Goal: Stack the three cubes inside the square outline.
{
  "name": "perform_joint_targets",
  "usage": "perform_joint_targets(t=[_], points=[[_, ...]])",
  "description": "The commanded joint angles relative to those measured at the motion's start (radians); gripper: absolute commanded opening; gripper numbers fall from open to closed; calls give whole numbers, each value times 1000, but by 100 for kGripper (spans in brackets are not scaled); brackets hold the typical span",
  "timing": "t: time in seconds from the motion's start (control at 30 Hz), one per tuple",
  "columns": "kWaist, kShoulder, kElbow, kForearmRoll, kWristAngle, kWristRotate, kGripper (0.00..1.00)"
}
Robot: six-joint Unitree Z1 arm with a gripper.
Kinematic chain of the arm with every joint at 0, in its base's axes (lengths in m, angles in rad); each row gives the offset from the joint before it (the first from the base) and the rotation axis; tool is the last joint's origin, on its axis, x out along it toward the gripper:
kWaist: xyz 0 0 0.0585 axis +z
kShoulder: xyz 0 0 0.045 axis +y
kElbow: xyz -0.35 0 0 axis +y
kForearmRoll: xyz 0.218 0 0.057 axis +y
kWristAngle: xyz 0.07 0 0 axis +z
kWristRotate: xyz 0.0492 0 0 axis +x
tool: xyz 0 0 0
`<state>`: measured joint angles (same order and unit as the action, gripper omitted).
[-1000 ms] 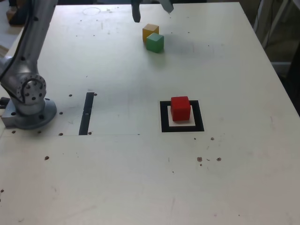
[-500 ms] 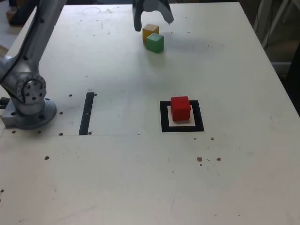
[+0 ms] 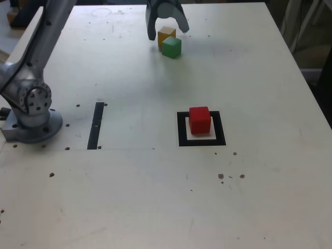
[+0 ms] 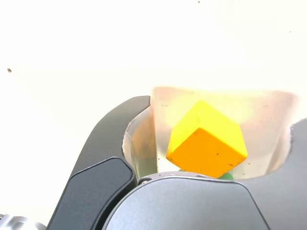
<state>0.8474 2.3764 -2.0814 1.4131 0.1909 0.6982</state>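
1. While the red cube (image 3: 199, 119) sits inside the square (image 3: 181, 129), the other two cubes wait far from it, near the far edge of the table (image 3: 259, 197).
2. From the square, the yellow cube (image 3: 166, 35) is furthest back, and the green cube (image 3: 171, 47) sits just in front of it, touching it or almost touching.
3. Right over the yellow cube hangs the gripper (image 3: 166, 28), with its jaws spread wide, one on each side of the cube.
4. In the wrist view the yellow cube (image 4: 206, 140) fills the gap between the jaws, and nothing is held yet.
5. Only a tiny bit of the green cube (image 4: 224, 176) peeks out under it there.
6. So the step now looks like grabbing the yellow cube.
7. To do it well, go down straight, so the jaws do not bump the green cube.
8. The yellow cube looks turned a bit between the jaws, so a corner may get pinched.
9. Turn the gripper so the jaws press on flat sides.
10. Close slowly, squeeze near the middle, then lift straight up.
11. After that, the cube should go on top of the red one in the square.
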Motion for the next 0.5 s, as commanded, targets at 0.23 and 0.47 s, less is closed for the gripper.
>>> perform_joint_targets(t=[0.23, 0.47], points=[[-4, 13, -5, 15, -8, 1, 81], [-8, 18, -7, 23, -8, 0, 70]])
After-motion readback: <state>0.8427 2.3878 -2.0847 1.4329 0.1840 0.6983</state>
